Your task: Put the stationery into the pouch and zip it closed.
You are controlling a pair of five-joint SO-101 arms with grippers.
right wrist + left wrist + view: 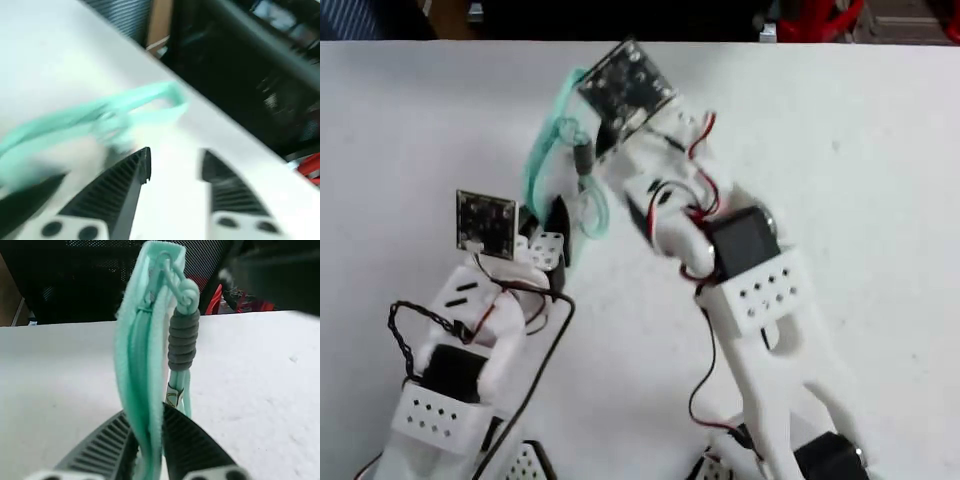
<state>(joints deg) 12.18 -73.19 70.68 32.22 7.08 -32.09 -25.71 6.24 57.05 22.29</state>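
Your left pincer (146,412) clamped the mint pouch (136,355) upright, upper centre-left of the high view; your right pincer (172,160), arm stretched diagonally over the worktop (860,150), gaped empty beside it

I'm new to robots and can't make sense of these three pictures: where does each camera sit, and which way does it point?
High view: fixed above the table, looking down on both arms and the green pouch.
Left wrist view: rides the left arm, looking along the left claw, shut on the pouch, toward the room behind.
Right wrist view: rides the right arm, looking past the open right claw over the table.
Shared: all three show the pouch.
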